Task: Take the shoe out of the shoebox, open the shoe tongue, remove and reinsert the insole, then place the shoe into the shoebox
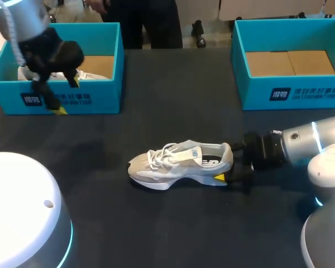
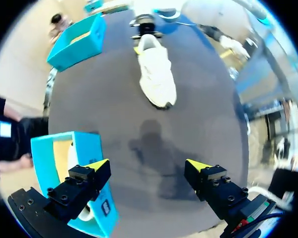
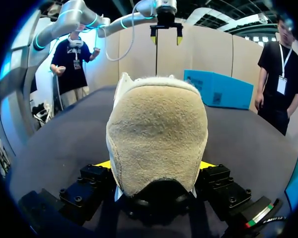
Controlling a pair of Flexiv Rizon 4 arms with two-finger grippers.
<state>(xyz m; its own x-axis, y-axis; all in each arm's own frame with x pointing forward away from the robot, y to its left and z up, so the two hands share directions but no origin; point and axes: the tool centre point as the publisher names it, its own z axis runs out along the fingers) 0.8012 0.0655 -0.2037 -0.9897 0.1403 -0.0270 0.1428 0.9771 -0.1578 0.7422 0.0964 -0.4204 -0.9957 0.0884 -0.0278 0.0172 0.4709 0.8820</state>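
Grey-white shoe (image 1: 178, 164) sits upright mid-counter (image 1: 173, 229), heel clamped in right hand (image 1: 228, 168); left hand (image 2: 147, 165), spread apart above left shoebox (image 1: 95, 100), should meet the tongue squarely, heel pinned

Bright overhead light; soft shadows on table (image 2: 198, 129).

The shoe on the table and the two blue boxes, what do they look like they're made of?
Shoe: pale fabric or suede-like upper, matte. The heel looks fuzzy up close. The white sole seems foam or rubber. Left box and right box: likely cardboard, matte blue outside, plain brown floor inside.
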